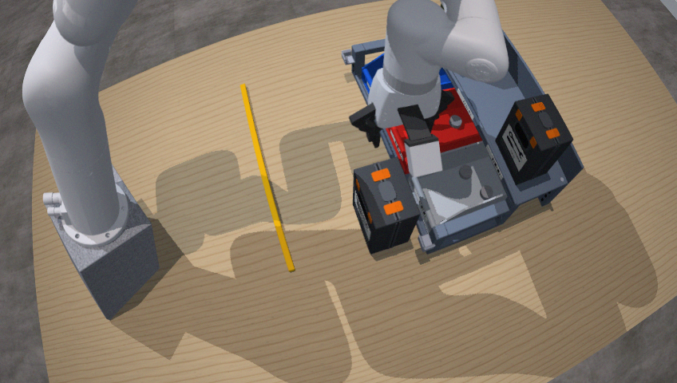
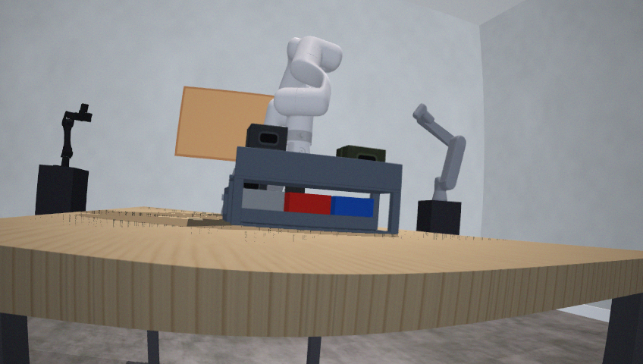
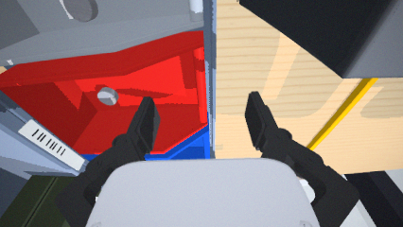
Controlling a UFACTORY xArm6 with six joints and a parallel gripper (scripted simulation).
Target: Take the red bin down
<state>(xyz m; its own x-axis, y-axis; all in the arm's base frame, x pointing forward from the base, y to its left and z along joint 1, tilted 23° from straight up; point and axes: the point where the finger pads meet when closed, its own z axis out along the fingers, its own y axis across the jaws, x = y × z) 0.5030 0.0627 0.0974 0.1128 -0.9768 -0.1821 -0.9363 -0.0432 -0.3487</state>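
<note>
The red bin (image 1: 463, 137) (image 2: 308, 203) (image 3: 113, 130) stands on the shelf (image 1: 468, 230) (image 2: 315, 174) between the grey bin (image 1: 449, 182) (image 2: 262, 199) (image 3: 156, 28) and the blue bin (image 1: 373, 72) (image 2: 352, 205) (image 3: 189, 148). A round grey part (image 1: 455, 121) (image 3: 108, 96) lies in the red bin. My gripper (image 3: 201, 105) is open and empty, above the red bin's front lip. In the wrist view its left finger is over the bin's inside, its right finger out over the table, past the shelf's front rail. The top view shows the fingers partly hidden by the arm; their height is unclear.
A black case (image 1: 386, 191) (image 3: 326, 28) stands on the table close before the grey bin. Another black case (image 1: 536, 142) (image 2: 267, 137) and a dark green case (image 2: 361, 152) (image 3: 38, 203) stand on the upper level. A yellow strip (image 1: 260, 161) (image 3: 342, 113) lies between robot base and shelf.
</note>
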